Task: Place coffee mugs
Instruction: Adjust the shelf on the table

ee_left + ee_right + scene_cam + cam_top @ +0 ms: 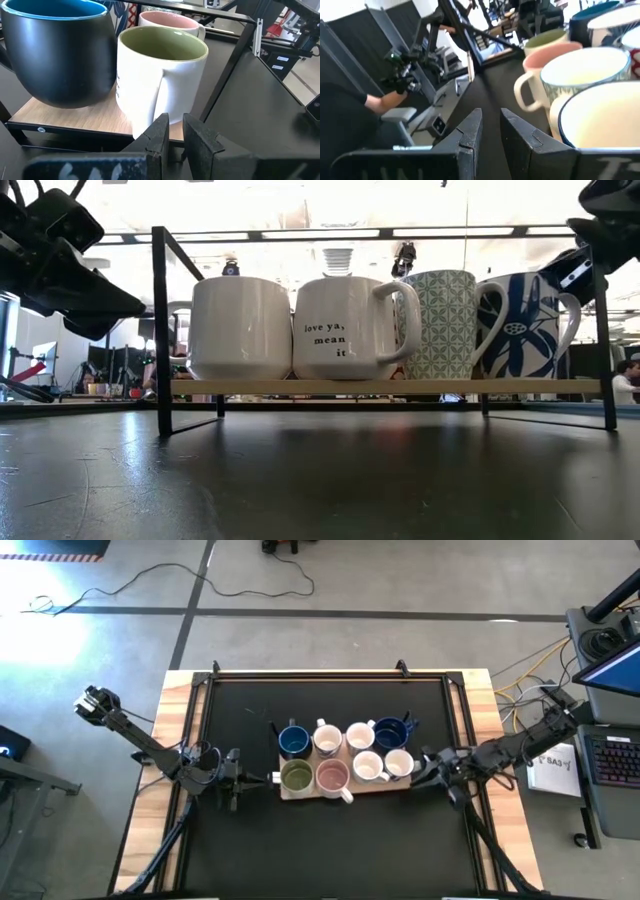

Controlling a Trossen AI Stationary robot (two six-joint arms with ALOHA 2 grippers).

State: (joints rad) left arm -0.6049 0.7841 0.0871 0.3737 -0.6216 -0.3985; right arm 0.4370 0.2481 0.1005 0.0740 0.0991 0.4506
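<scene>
Eight mugs stand upright in two rows on a light wooden board (285,792) at the table's middle. The far row has a blue (293,741), two white (327,739) and another blue mug (389,732). The near row holds olive green (296,776), pink (331,776) and two white mugs (398,763). My left gripper (268,778) is at the board's left end, open by a narrow gap (174,131), right in front of the olive-lined mug's handle (160,95). My right gripper (422,766) is at the board's right end, open a little (491,131), beside the white mugs. My left gripper comes level from the table's left at the olive-lined mug's handle (159,107). The handle's lower end lies behind one fingertip (161,125), not in the gap. Whether a finger touches it, I cannot tell. The mug stands on the board (75,117).
The board (380,387) sits raised on a black metal frame, with posts (160,330) at its corners. The table is black with wooden side strips (170,740). A laptop and equipment (610,680) stand beyond the right edge. Free black tabletop lies near the front.
</scene>
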